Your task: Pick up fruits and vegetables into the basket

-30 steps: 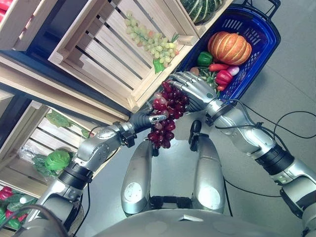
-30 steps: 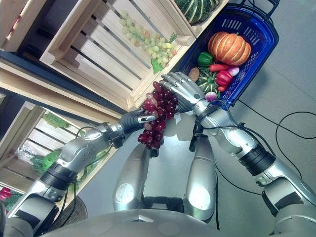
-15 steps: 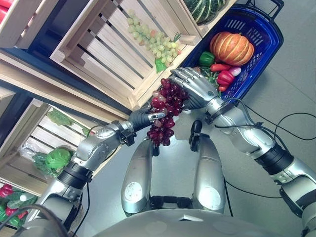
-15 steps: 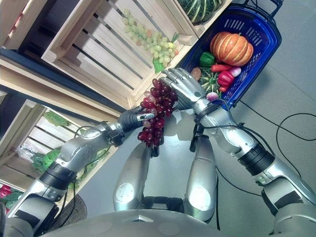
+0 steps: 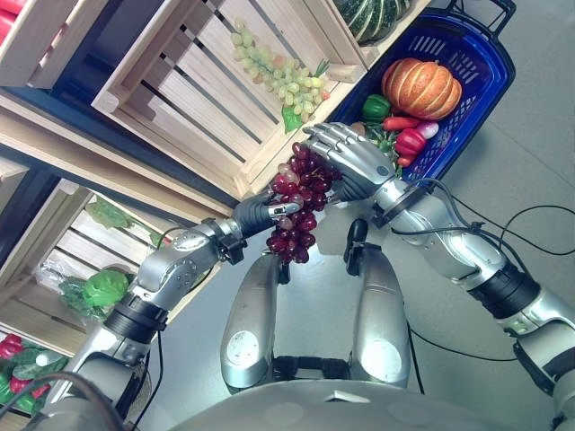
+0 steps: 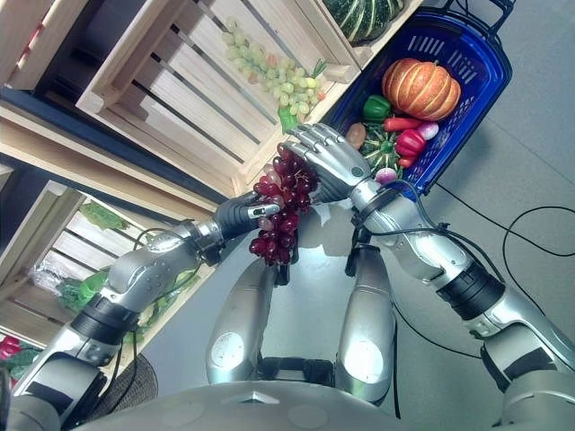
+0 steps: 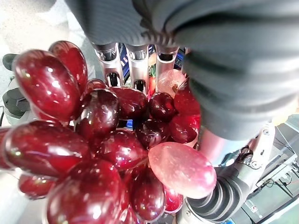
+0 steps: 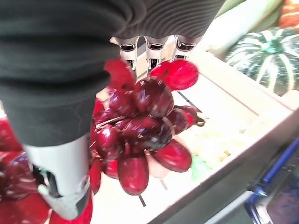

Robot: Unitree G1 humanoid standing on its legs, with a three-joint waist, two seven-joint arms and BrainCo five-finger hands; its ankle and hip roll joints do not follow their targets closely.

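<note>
Fingers of the left hand [image 5: 262, 214] curl round a dark red bunch of grapes [image 5: 301, 201], held in the air between them just before a pale wooden crate [image 5: 202, 90], near the blue plastic basket [image 5: 476, 63] holding an orange pumpkin [image 5: 420, 87].

Both arms reach forward and meet in front of the chest. The left hand [image 5: 260, 213] curls its fingers from below, the right hand [image 5: 352, 162] reaches over from above with its fingers open, palms facing.
</note>
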